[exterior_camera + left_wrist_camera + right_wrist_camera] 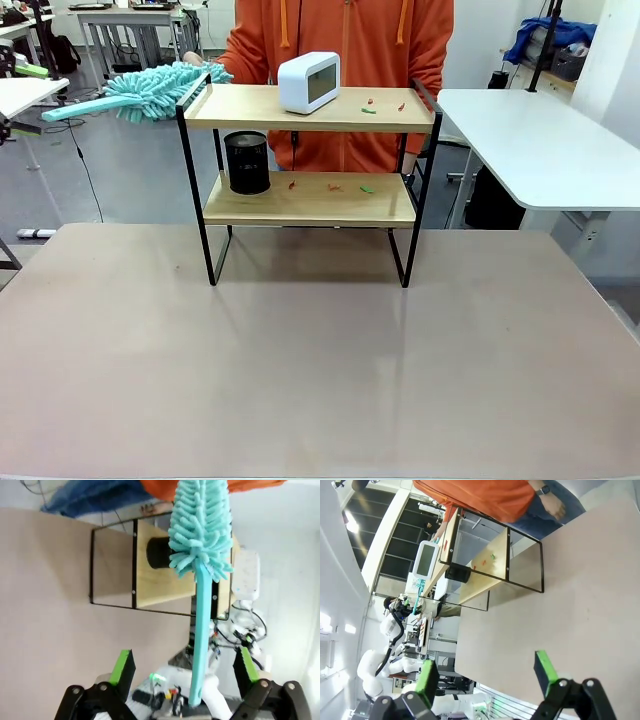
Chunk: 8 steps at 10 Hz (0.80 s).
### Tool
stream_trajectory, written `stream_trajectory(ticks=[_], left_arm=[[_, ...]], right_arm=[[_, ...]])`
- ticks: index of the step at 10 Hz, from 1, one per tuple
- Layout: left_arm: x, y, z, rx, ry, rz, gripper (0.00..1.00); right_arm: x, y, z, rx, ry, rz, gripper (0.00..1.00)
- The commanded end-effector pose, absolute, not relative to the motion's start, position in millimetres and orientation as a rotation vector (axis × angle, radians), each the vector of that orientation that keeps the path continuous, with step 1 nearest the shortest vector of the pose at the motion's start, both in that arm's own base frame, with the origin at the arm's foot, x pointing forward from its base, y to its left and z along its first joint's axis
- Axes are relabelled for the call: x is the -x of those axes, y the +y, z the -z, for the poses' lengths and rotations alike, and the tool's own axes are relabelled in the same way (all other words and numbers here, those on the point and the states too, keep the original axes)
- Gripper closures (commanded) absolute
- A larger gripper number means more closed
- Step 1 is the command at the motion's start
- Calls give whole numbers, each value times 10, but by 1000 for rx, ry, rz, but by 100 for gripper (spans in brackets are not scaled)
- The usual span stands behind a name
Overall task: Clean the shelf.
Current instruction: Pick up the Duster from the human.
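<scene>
The shelf (330, 205) stands at the table's (300, 350) 12 o'clock, with crumbs (368, 108) on both boards. A person holds a duster (160, 90) out at its 10 o'clock. The left claw (184, 666) is wide open around the handle (not gripping yet). I think it must squeeze next. The right claw (486, 671) is open and holds nothing.

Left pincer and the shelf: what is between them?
A teal duster, seen in the left wrist view: its handle points toward the open left pincer, and its fluffy head is by the shelf.
</scene>
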<state>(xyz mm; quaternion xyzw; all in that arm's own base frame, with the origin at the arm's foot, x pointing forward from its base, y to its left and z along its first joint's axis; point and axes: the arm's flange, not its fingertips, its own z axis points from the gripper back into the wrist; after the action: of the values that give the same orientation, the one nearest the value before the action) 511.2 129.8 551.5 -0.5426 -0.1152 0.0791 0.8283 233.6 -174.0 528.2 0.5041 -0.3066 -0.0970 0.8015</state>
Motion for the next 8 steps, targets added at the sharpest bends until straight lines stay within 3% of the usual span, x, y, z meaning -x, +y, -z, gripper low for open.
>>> stream_trajectory(ticks=[1, 3, 8], left_arm=[[-5409, 1307, -5601, 1279, -134, -136, 0], [-5566, 1229, -5463, 1384, -82, -116, 0], [-5542, 1122, -5351, 1412, -40, -70, 0]], right_arm=[[-2368, -1746, -5319, -1087, -684, 184, 0], [-2368, -1746, -5319, -1087, -684, 184, 0], [-2368, -1746, -5319, -1087, -684, 184, 0]])
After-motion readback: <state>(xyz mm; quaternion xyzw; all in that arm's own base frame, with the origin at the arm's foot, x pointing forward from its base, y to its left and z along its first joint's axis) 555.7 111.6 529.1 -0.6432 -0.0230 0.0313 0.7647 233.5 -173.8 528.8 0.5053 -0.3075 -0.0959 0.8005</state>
